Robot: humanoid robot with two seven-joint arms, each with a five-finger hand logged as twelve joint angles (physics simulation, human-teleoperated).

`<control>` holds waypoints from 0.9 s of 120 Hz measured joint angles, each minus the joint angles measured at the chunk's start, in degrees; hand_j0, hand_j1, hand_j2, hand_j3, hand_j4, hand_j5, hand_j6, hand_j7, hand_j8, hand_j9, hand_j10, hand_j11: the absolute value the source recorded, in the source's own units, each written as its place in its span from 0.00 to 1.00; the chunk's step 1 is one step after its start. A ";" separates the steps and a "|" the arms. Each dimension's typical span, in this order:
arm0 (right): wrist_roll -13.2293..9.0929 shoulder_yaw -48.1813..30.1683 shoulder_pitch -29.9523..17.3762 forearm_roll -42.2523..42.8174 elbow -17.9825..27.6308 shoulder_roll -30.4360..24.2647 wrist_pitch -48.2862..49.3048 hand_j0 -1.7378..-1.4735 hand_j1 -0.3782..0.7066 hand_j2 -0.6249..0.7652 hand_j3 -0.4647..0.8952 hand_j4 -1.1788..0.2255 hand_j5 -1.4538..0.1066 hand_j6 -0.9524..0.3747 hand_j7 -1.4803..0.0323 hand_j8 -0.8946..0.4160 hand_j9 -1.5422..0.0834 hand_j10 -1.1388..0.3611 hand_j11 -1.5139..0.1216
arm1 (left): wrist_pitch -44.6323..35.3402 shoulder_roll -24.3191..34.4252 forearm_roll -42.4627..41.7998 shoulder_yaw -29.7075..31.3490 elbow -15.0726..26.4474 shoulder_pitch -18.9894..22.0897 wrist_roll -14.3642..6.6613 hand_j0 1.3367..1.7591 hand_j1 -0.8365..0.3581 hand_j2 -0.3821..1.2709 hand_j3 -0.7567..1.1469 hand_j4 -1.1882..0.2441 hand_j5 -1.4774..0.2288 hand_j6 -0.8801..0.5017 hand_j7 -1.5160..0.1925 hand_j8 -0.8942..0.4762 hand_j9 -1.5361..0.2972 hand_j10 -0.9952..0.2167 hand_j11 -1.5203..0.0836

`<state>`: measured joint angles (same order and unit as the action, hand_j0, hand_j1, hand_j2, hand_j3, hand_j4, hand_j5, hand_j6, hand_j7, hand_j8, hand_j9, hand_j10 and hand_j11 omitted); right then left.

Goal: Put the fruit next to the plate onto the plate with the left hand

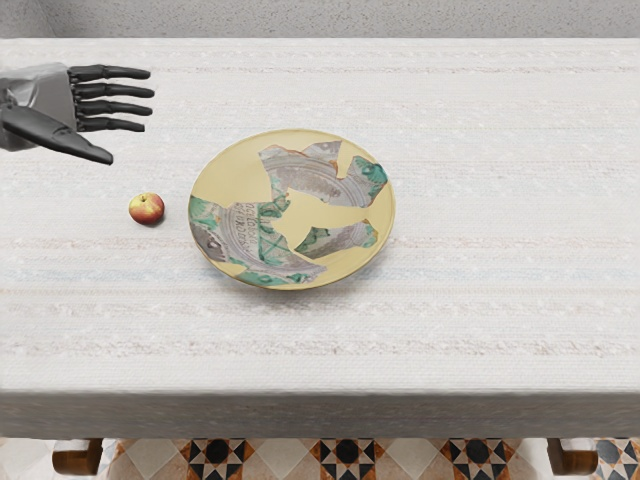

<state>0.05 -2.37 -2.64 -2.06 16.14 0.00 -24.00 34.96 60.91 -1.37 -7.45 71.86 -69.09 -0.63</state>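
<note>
My left hand (75, 105) hung open, empty, near small round red-yellow apple (146, 208). Risk: sloppy grab w/ poor aim might've rolled it away from yellow patterned plate (225, 165).

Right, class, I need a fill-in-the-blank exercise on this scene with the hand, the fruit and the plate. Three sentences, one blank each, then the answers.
1. The small red-and-yellow fruit lying beside the plate is an ____.
2. In the picture it lies to the ____ of the plate, not on it.
3. The left hand is up and left of the fruit, with its fingers ____ and holding nothing.

Missing words: apple; left; open.
</note>
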 joint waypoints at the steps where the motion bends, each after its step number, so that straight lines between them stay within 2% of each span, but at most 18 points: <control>1: 0.01 0.00 0.01 0.00 0.00 0.00 0.00 0.30 0.07 0.44 0.34 0.81 0.90 0.69 0.95 0.65 0.92 0.73 0.90 | 0.00 0.00 0.01 0.01 -0.08 0.01 0.00 0.76 0.75 0.26 0.40 0.66 0.68 0.46 0.70 0.47 0.66 0.62 0.75; 9: 0.02 -0.08 0.03 -0.01 -0.04 0.00 0.00 0.30 0.07 0.44 0.34 0.81 0.90 0.69 0.95 0.65 0.92 0.73 0.90 | 0.02 -0.36 0.07 0.06 -0.63 0.50 -0.03 0.76 0.75 0.26 0.40 0.66 0.68 0.46 0.70 0.47 0.66 0.62 0.75; 19: -0.06 -0.04 -0.17 -0.03 -0.05 0.00 0.00 0.30 0.07 0.44 0.34 0.81 0.90 0.69 0.95 0.65 0.92 0.73 0.90 | 0.03 -0.44 0.38 0.19 -1.86 2.97 -0.44 0.76 0.75 0.26 0.40 0.66 0.68 0.46 0.70 0.47 0.66 0.62 0.75; 33: -0.11 -0.02 -0.29 -0.05 -0.06 0.00 0.01 0.30 0.07 0.44 0.34 0.81 0.90 0.69 0.95 0.65 0.92 0.73 0.90 | 0.04 1.22 8.42 0.48 -6.49 3.71 -5.38 0.76 0.75 0.26 0.40 0.66 0.68 0.46 0.70 0.47 0.66 0.62 0.75; 45: -0.12 -0.01 -0.33 -0.05 -0.07 0.00 0.01 0.30 0.07 0.44 0.34 0.81 0.90 0.69 0.95 0.65 0.92 0.73 0.90 | 0.05 2.58 14.64 0.94 -8.83 3.81 -7.51 0.76 0.75 0.26 0.40 0.66 0.68 0.46 0.70 0.47 0.66 0.62 0.75; 51: -0.13 0.00 -0.33 -0.04 -0.06 0.00 0.01 0.30 0.07 0.44 0.34 0.81 0.90 0.69 0.95 0.65 0.92 0.73 0.90 | -1.83 4.05 16.05 4.77 -8.54 -1.24 -7.98 0.76 0.75 0.26 0.40 0.66 0.68 0.46 0.70 0.47 0.66 0.62 0.75; 56: -0.13 0.00 -0.34 -0.04 -0.06 0.00 0.01 0.30 0.07 0.44 0.34 0.81 0.90 0.69 0.95 0.65 0.92 0.73 0.90 | -2.95 3.81 16.71 9.14 -7.96 -7.69 -8.18 0.76 0.75 0.26 0.40 0.66 0.68 0.46 0.70 0.47 0.66 0.62 0.75; 61: -0.14 0.00 -0.34 -0.05 -0.06 0.00 0.01 0.30 0.07 0.44 0.34 0.81 0.90 0.69 0.95 0.65 0.92 0.73 0.90 | -4.23 3.25 16.81 14.19 -7.56 -12.26 -8.32 0.76 0.75 0.26 0.40 0.66 0.68 0.46 0.70 0.47 0.66 0.62 0.75; 68: -0.14 0.00 -0.34 -0.04 -0.06 0.00 0.01 0.30 0.07 0.44 0.34 0.81 0.90 0.69 0.95 0.65 0.92 0.73 0.90 | -6.74 -0.78 16.84 22.57 -7.23 -19.31 -8.44 0.76 0.75 0.26 0.40 0.66 0.68 0.46 0.70 0.47 0.66 0.62 0.75; 72: -0.14 0.00 -0.34 -0.03 -0.06 0.00 0.01 0.30 0.07 0.44 0.34 0.81 0.90 0.69 0.95 0.65 0.92 0.74 0.90 | -8.67 -4.19 16.57 27.56 -7.17 -21.77 -8.48 0.76 0.74 0.26 0.40 0.65 0.68 0.45 0.70 0.47 0.66 0.61 0.75; 80: -0.14 0.00 -0.35 -0.05 -0.07 0.00 0.01 0.30 0.07 0.44 0.34 0.81 0.90 0.69 0.95 0.65 0.92 0.73 0.90 | -15.00 -10.68 15.98 37.51 -7.32 -24.13 -8.54 0.76 0.74 0.26 0.40 0.65 0.68 0.45 0.70 0.47 0.66 0.61 0.75; 88: -0.14 0.00 -0.35 -0.06 -0.06 0.00 0.01 0.30 0.07 0.44 0.34 0.81 0.90 0.69 0.95 0.65 0.92 0.73 0.90 | -21.92 -11.84 15.68 44.88 -7.59 -25.17 -8.57 0.76 0.74 0.26 0.40 0.65 0.68 0.45 0.70 0.47 0.66 0.61 0.75; 95: -0.14 0.00 -0.35 -0.05 -0.06 0.00 0.01 0.30 0.07 0.44 0.34 0.81 0.90 0.69 0.95 0.65 0.92 0.73 0.90 | -25.41 -12.35 15.54 48.48 -8.89 -25.73 -8.58 0.76 0.74 0.26 0.40 0.65 0.67 0.45 0.70 0.47 0.66 0.61 0.74; 108: -0.14 0.00 -0.35 -0.04 -0.06 0.00 0.01 0.30 0.07 0.44 0.34 0.81 0.90 0.69 0.95 0.65 0.92 0.73 0.90 | -29.42 -17.62 15.42 52.17 -11.97 -27.17 -8.61 0.76 0.74 0.26 0.40 0.65 0.67 0.45 0.70 0.47 0.66 0.61 0.74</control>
<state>-0.09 -2.37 -2.99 -2.10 16.07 0.00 -23.99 5.55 43.30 14.04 44.72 59.90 -96.26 -9.24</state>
